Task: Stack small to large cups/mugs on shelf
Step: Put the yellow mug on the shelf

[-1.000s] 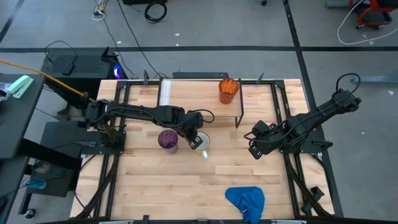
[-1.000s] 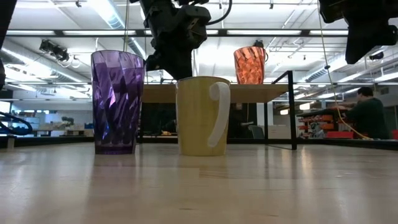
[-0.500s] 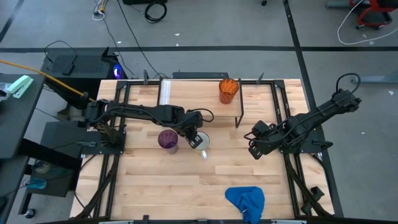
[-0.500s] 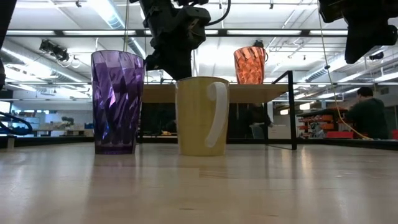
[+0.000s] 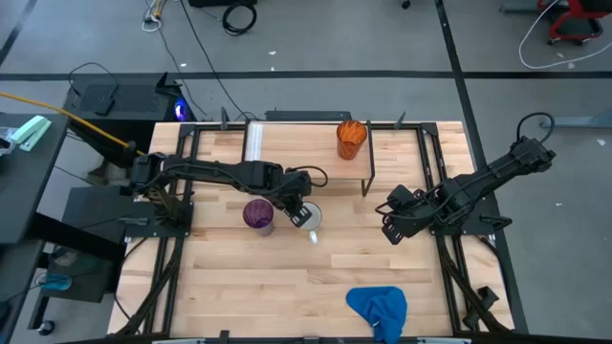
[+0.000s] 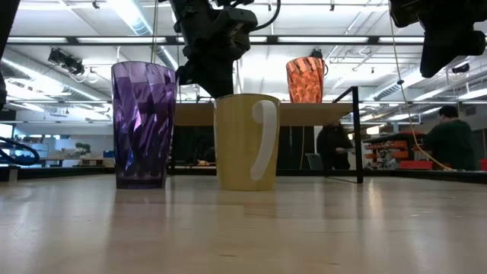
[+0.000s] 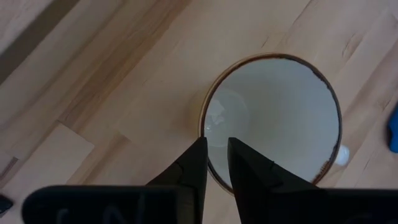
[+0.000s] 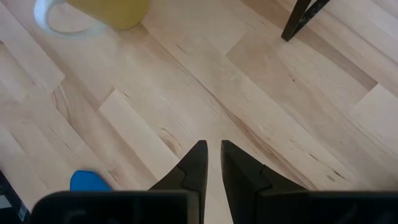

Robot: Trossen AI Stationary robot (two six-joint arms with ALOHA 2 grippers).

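Observation:
The yellow mug (image 5: pixel 308 217) (image 6: pixel 247 142) stands upright on the tabletop, handle (image 6: pixel 262 141) toward the near edge. My left gripper (image 5: pixel 297 210) (image 7: pixel 216 146) is at its rim, not yet shut on it. The purple tumbler (image 5: pixel 257 213) (image 6: pixel 142 125) stands on its base just left of the mug. The orange cup (image 5: pixel 351 139) (image 6: pixel 306 80) stands on the right end of the shelf (image 5: pixel 296 143) at the table's far side. My right gripper (image 5: pixel 390 229) (image 8: pixel 214 149) hangs shut above bare table to the right. My left gripper is at the mug's rim (image 7: pixel 208 134) on the far-left side, opposite the handle. One finger (image 7: pixel 249 168) is inside the mug and one finger (image 7: pixel 189 165) outside. The fingers come from above, slanting down. The mug stays upright with its base on the table.
A crumpled blue cloth (image 5: pixel 380 308) (image 8: pixel 90 182) lies near the table's near edge, right of centre. The shelf's black wire leg (image 6: pixel 356 133) stands right of the mug. Open tabletop lies between the mug and my right arm. People show in the room beyond.
The mug has turned slightly on the table under my left gripper: in the low view its handle has swung a little to the left and the body has crept left. Neither gripper has opened or shut.

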